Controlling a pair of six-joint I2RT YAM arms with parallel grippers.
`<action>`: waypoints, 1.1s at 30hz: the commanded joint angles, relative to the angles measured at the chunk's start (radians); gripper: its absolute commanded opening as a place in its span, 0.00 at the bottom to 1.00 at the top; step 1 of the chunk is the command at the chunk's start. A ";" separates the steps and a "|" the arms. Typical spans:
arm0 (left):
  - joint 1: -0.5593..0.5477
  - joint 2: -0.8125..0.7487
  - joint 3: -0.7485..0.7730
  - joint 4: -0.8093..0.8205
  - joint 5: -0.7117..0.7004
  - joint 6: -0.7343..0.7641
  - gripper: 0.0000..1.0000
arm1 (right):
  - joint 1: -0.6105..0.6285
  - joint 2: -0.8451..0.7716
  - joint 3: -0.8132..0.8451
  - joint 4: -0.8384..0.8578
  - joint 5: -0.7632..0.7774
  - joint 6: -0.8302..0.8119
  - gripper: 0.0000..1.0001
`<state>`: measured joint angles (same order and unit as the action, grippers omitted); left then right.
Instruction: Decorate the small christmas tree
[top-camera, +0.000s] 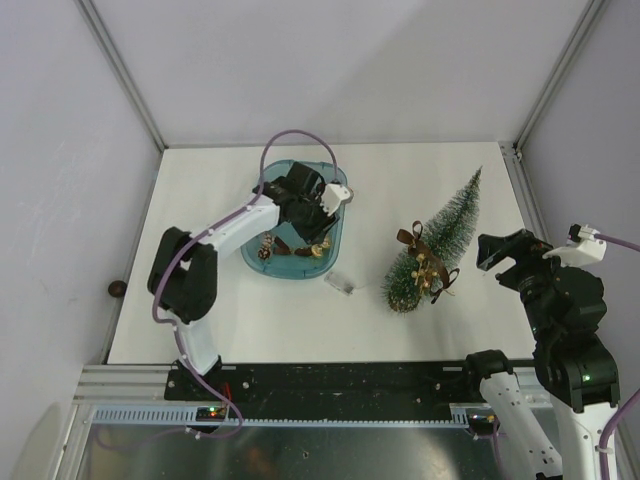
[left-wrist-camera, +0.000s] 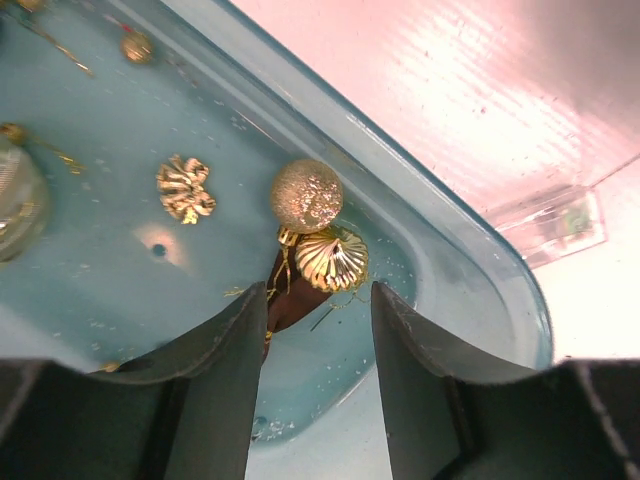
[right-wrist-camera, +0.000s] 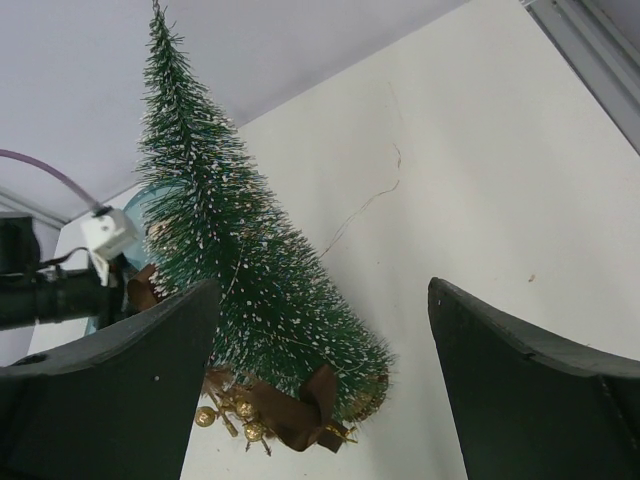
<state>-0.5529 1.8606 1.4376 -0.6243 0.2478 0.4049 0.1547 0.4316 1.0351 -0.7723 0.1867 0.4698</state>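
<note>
The small christmas tree (top-camera: 440, 240) lies on its side on the white table, tip toward the back right. A brown ribbon and gold beads (top-camera: 425, 265) sit on its lower part. In the right wrist view the tree (right-wrist-camera: 240, 260) lies ahead of my right gripper (right-wrist-camera: 322, 290), which is wide open and empty. My right gripper (top-camera: 495, 255) hovers just right of the tree. My left gripper (top-camera: 315, 225) reaches down into the teal tray (top-camera: 300, 275). Its jaws stand partly open over the tray floor (left-wrist-camera: 320, 290). A gold shell ornament (left-wrist-camera: 332, 258) on a brown ribbon lies just beyond the tips, the ribbon against the left finger (left-wrist-camera: 225, 370).
The tray also holds a glittery gold ball (left-wrist-camera: 306, 195), a gold bow (left-wrist-camera: 183, 188) and a pinecone (top-camera: 266, 248). A small clear plastic piece (top-camera: 340, 284) lies on the table by the tray's near right corner. Grey walls enclose the table.
</note>
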 joint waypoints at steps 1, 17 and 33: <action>0.003 -0.130 0.047 0.001 0.040 -0.028 0.52 | -0.003 -0.004 0.002 0.041 -0.013 -0.006 0.90; 0.019 0.108 0.086 -0.003 0.009 -0.029 0.89 | -0.004 0.000 0.002 0.045 -0.014 -0.009 0.90; 0.021 0.147 0.062 -0.002 0.046 -0.016 0.57 | -0.004 0.002 0.002 0.048 -0.008 -0.012 0.90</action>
<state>-0.5343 2.0106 1.4700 -0.6312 0.2657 0.3923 0.1547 0.4320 1.0340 -0.7650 0.1753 0.4694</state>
